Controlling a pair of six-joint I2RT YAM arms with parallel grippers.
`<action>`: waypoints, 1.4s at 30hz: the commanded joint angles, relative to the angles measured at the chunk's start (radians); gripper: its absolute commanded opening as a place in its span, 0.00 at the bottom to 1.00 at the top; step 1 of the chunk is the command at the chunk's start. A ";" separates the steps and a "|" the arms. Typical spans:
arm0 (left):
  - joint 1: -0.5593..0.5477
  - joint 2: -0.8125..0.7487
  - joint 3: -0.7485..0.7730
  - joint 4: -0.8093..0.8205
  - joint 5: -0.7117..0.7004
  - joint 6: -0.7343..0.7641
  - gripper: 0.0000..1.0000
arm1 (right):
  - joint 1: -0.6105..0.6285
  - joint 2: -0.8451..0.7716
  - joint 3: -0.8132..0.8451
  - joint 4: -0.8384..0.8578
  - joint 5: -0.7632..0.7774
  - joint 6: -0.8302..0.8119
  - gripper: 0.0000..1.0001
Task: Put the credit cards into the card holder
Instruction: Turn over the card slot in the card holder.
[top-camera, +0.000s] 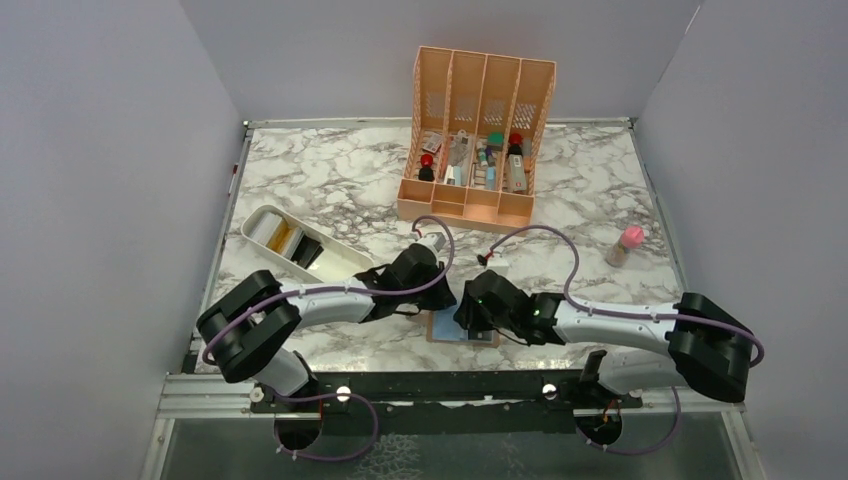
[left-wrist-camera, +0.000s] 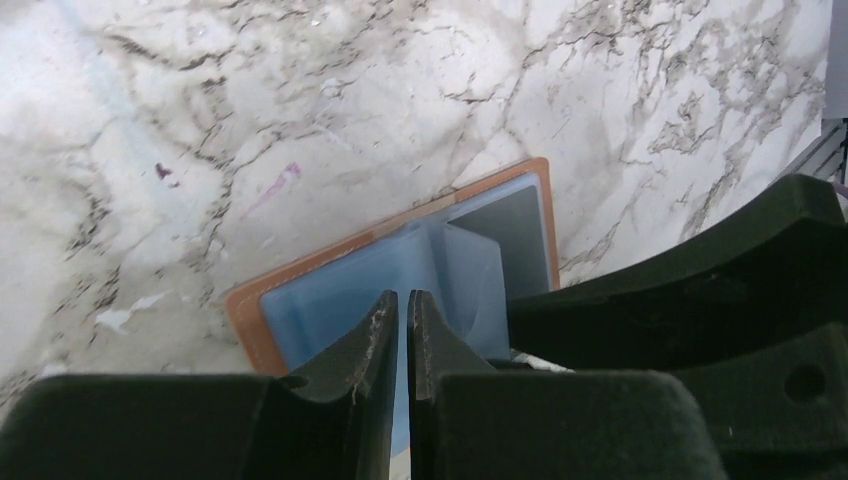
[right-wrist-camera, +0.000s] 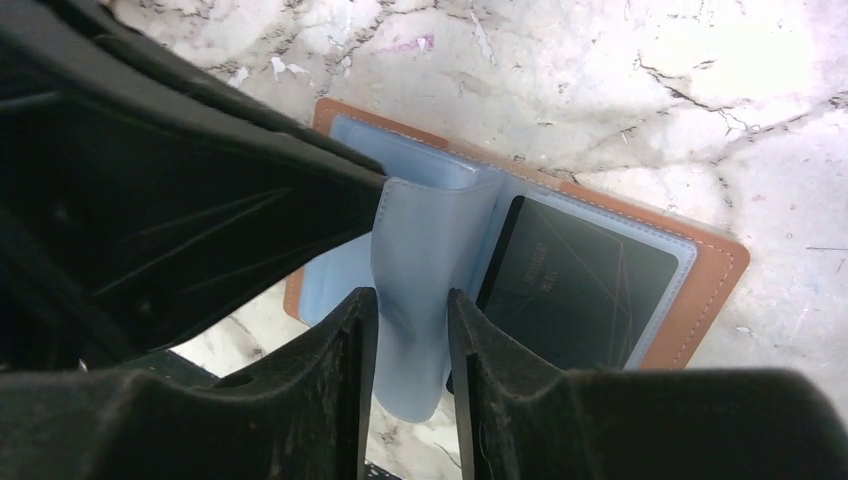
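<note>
Scene: a white-and-grey marbled desk (top-camera: 330, 180) seen from above, with two white-and-black robot arms reaching in from its 6 o'clock edge and meeting near the middle of that edge.
Card holder: the card holder (top-camera: 465, 337) lies open and flat on the desk at 6 o'clock, close to the near edge, right under both arm tips. It has a brown stitched border and a light blue inside.
Inner leaf: one soft blue inner leaf (right-wrist-camera: 425, 240) is lifted off the open holder and stands up, slightly bowed.
Card: a dark card (right-wrist-camera: 575, 285) sits inside the clear pocket at 3 o'clock of the raised leaf. The print on it is too faint to read.
Left hand: the left hand (left-wrist-camera: 403, 305) comes in from 9 o'clock. Its fingers are pressed almost together with only a thin slit between them. In the right wrist view its tip meets the top edge of the raised leaf and appears to pinch it.
Right hand: the right hand (right-wrist-camera: 412, 305) comes in from 3 o'clock with its fingers spread partway. The raised leaf stands in the gap between them. No card is in this hand.
Organizer: a tall peach organizer (top-camera: 480, 90) with four compartments holding small items stands at 12 o'clock.
Tray: a white oblong tray (top-camera: 345, 263) sits at 9 o'clock, set at an angle, with items in its far end.
Bottle: a small pink-capped bottle (top-camera: 624, 246) stands at 3 o'clock, well apart from the holder.
</note>
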 joint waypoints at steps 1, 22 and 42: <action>-0.001 0.055 0.051 0.060 0.060 0.014 0.11 | -0.007 -0.037 -0.005 0.009 -0.008 -0.026 0.39; -0.050 0.164 0.153 0.154 0.229 -0.025 0.12 | -0.008 -0.351 0.086 -0.391 0.072 0.012 0.29; 0.109 0.005 0.272 -0.252 -0.029 0.156 0.15 | -0.006 -0.146 0.008 -0.362 0.140 0.105 0.15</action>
